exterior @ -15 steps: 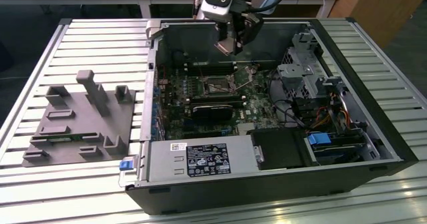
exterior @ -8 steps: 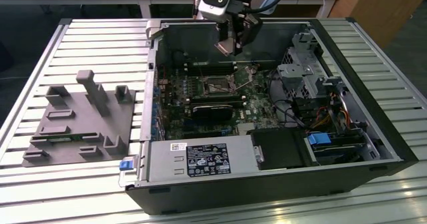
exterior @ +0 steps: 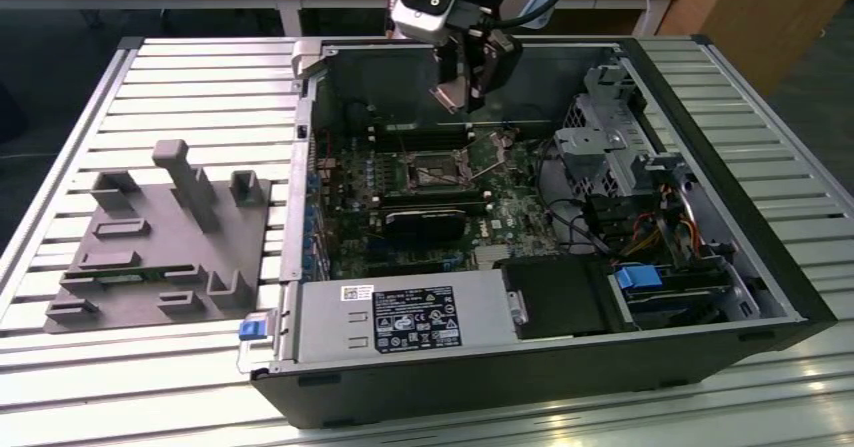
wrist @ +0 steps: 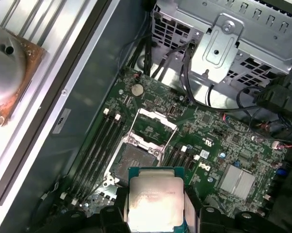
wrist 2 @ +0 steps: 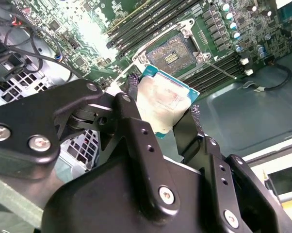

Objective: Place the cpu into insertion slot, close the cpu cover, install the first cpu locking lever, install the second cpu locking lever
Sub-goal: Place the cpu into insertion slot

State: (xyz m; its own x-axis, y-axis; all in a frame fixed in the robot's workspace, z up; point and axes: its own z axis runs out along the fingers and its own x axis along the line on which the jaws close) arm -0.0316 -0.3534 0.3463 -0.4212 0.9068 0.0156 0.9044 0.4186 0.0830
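My gripper (exterior: 461,102) hangs over the open computer case, shut on the cpu (exterior: 450,98). In both wrist views the cpu (wrist 2: 163,104) (wrist: 155,201) is a tan-silver square chip with a teal rim, clamped by its edges between black fingers (wrist 2: 131,119). The insertion slot (exterior: 434,174) (wrist 2: 177,51) (wrist: 131,162) lies bare on the green motherboard below, some way from the chip. The cpu cover (wrist: 152,127) stands flipped open at the slot's right edge in the exterior view. A thin locking lever (wrist 2: 219,69) sticks out beside the slot, unlatched.
The case (exterior: 534,367) lies on a slatted metal table (exterior: 187,97), with a power supply (exterior: 400,317) at the front and a drive cage (exterior: 601,147) toward the exterior view's right. A grey fixture plate (exterior: 160,237) sits toward that view's left. Black memory slots (wrist: 100,145) flank the socket.
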